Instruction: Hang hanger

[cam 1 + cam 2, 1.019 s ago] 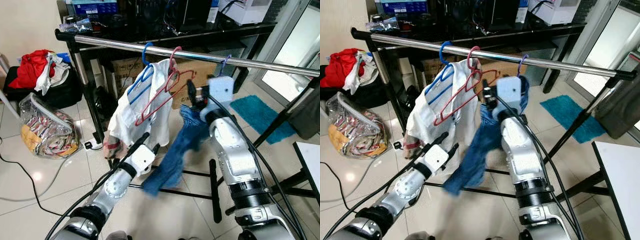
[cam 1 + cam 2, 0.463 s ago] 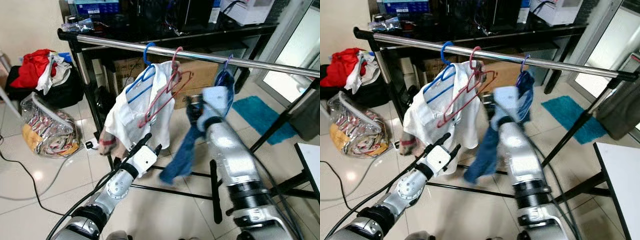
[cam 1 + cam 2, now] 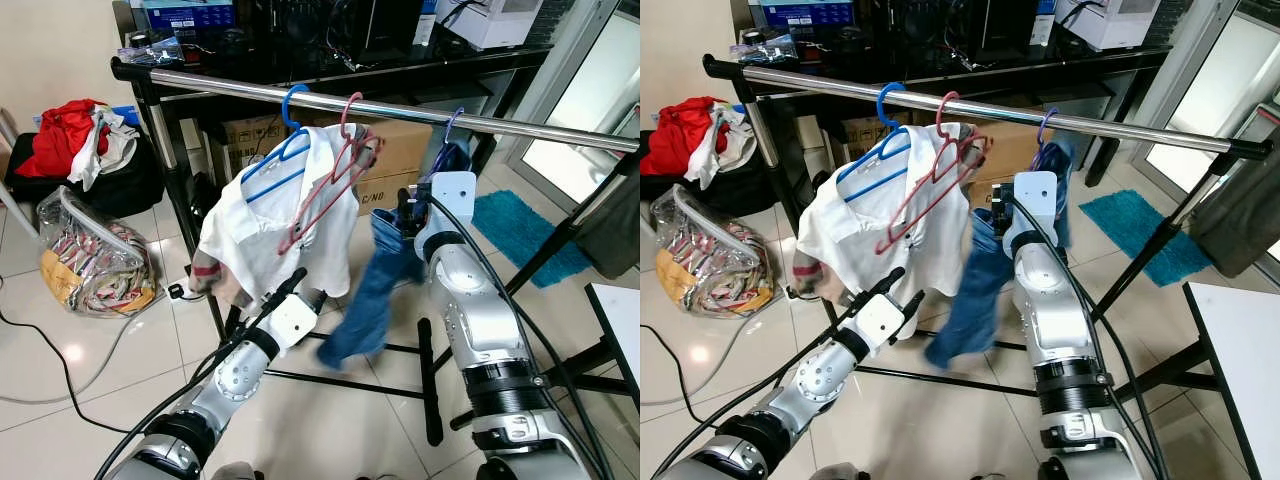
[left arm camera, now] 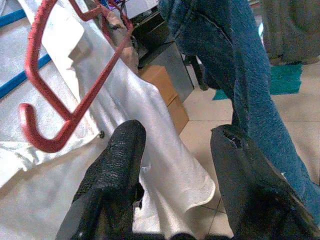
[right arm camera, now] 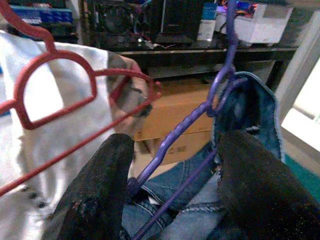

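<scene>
While hooked on rail (image 3: 400, 108), purple hanger (image 5: 200, 117) between parted right end effector (image 5: 175, 185) fingers.

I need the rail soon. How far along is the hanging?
Done: the purple hanger with the jeans is hooked on the rail. In hand: the open right claw sits around it. Left: pull clear; the left claw idles, open.
</scene>
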Controlling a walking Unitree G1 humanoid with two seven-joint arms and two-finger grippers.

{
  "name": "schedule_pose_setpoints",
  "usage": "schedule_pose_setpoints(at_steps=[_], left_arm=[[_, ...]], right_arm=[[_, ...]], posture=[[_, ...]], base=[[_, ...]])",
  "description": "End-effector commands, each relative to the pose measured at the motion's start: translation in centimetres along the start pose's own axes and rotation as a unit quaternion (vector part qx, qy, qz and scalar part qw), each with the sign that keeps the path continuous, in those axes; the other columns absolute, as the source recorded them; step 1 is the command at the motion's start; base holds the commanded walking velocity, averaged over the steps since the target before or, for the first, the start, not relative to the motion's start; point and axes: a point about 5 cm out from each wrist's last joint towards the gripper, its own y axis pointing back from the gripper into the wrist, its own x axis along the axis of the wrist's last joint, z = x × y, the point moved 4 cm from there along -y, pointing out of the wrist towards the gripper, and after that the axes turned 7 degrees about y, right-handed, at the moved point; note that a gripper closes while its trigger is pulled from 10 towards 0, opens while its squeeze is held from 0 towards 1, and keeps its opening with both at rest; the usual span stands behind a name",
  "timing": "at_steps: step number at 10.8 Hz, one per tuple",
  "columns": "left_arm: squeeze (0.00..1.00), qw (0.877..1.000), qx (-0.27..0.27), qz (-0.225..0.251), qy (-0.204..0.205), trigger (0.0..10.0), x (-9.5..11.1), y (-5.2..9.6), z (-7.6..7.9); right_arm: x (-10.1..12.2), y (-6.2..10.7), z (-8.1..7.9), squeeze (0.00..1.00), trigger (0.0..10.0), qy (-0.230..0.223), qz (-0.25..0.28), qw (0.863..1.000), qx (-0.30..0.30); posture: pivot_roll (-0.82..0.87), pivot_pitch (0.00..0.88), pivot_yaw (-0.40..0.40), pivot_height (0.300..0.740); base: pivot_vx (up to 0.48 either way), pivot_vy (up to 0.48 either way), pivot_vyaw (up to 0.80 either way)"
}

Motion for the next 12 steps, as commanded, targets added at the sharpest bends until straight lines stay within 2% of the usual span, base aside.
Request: schedule_pose_setpoints(at_steps=[1,2,3,4,5,6,9,12], left_arm=[[0.0,1.0,-0.008,0.001,-0.004,10.0,0.1,-0.2,0.4],[0.0,1.0,-0.008,0.001,-0.006,10.0,0.1,-0.2,0.4],[0.0,1.0,-0.009,0.001,-0.007,10.0,0.1,-0.2,0.4],[0.0,1.0,-0.012,0.001,-0.011,10.0,0.2,-0.3,0.4],[0.0,1.0,-0.011,0.002,-0.012,10.0,0.2,-0.3,0.4],[0.0,1.0,-0.009,0.002,-0.012,10.0,0.1,-0.2,0.3],[0.0,0.999,-0.024,0.016,-0.03,10.0,0.4,0.1,0.7],[0.0,0.999,-0.026,0.023,-0.041,10.0,0.6,0.0,0.5]], right_arm=[[1.7,-0.2,-0.4,0.0,10.0,-0.016,0.024,1.0,0.01],[3.4,-0.2,-2.5,0.0,10.0,-0.019,0.046,0.997,0.055],[3.3,-0.3,-3.4,0.0,10.0,-0.007,0.041,0.997,0.07],[2.0,-0.5,-3.8,0.0,10.0,0.012,0.013,0.997,0.073],[1.6,-0.6,-3.5,0.0,10.0,0.019,0.005,0.998,0.065],[1.0,-0.7,-2.3,0.0,10.0,0.031,-0.008,0.998,0.047],[-0.6,-0.9,-1.7,0.0,10.0,0.067,-0.035,0.997,0.033],[-1.8,-1.1,0.5,0.0,10.0,0.101,-0.055,0.993,-0.008]], posture=[[0.12,0.0,-0.067,0.74],[0.12,0.0,-0.067,0.74],[0.11,0.0,-0.063,0.74],[0.12,0.0,-0.063,0.74],[0.12,0.0,-0.063,0.74],[0.12,0.0,-0.063,0.74],[0.12,0.0,-0.061,0.74],[0.12,0.0,-0.06,0.74]], base=[[0.0,0.0,0.0],[0.0,0.0,0.0],[0.0,0.0,0.0],[0.0,0.0,0.0],[0.0,0.0,0.0],[0.0,0.0,0.0],[0.0,0.0,0.0],[0.0,0.0,0.0]])
